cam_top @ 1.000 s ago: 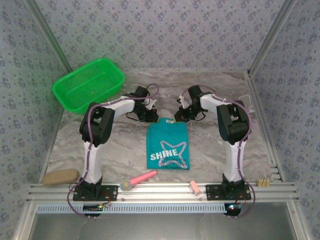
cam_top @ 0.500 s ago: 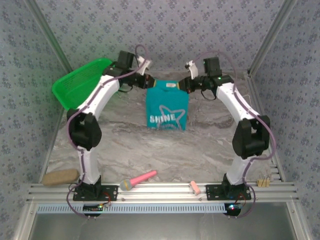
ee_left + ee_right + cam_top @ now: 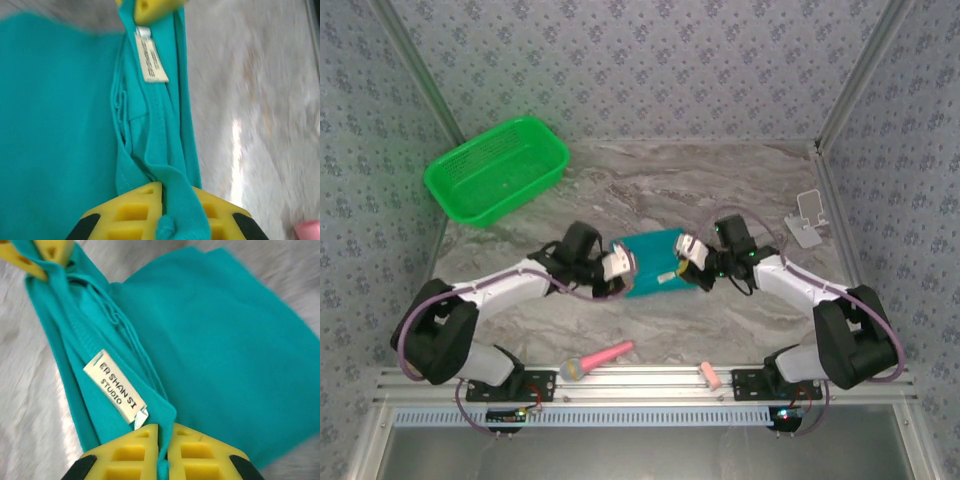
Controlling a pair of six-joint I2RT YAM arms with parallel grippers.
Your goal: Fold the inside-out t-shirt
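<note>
We are holding the teal cloth t-shirt [image 3: 656,264], lying folded at centre frame on the grey marbled table [image 3: 720,190]. Our left gripper [image 3: 619,266] is clamping its left end and our right gripper [image 3: 689,250] its right end.

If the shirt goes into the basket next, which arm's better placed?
Left, likely. The left gripper and right gripper are both shut on the shirt, so neither leads there; the basket sits far left, on the left arm's side.
</note>
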